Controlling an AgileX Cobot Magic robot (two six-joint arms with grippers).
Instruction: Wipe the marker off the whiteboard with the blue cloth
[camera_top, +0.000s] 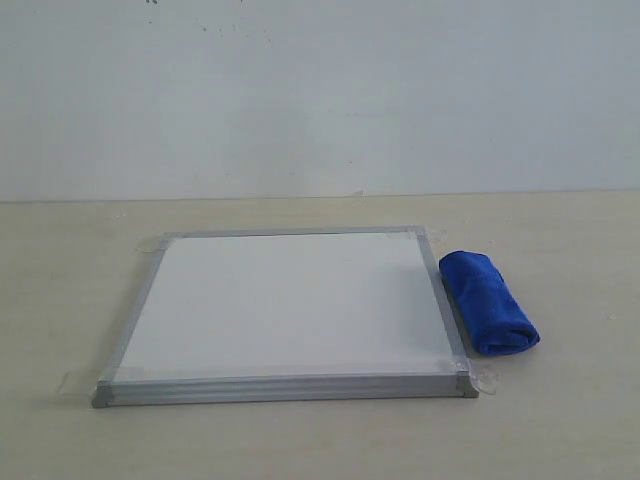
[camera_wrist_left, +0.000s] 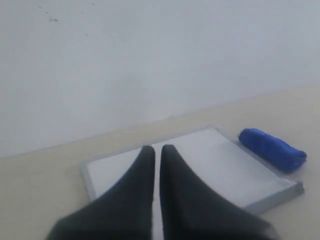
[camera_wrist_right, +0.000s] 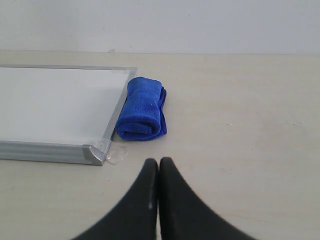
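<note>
**Two closed grippers, and a board with no ink to see**

Exterior view: the whiteboard (camera_top: 285, 300) lies flat on the table (camera_top: 560, 430). The blue cloth (camera_top: 488, 302) lies rolled just beside its right frame. No arm shows here. I look for the marker on the white surface and find no line at all.

Left wrist view: the left gripper (camera_wrist_left: 157, 152) has its two black fingers almost together, with only a thin slit between them, and it holds nothing. Behind the fingers the whiteboard (camera_wrist_left: 220, 167) looks clean, with the blue cloth (camera_wrist_left: 272, 149) at its far side.

Right wrist view: the right gripper (camera_wrist_right: 158, 165) has its fingers pressed together and is empty, over bare table, apart from the blue cloth (camera_wrist_right: 144, 109). The cloth rests against the frame of the whiteboard (camera_wrist_right: 55, 105), near a corner with a piece of clear tape (camera_wrist_right: 116, 156).

In my judgement, the wiping is either finished or the ink is too faint for these cameras. If any wiping is left, a gripper must first open and take the cloth.
</note>
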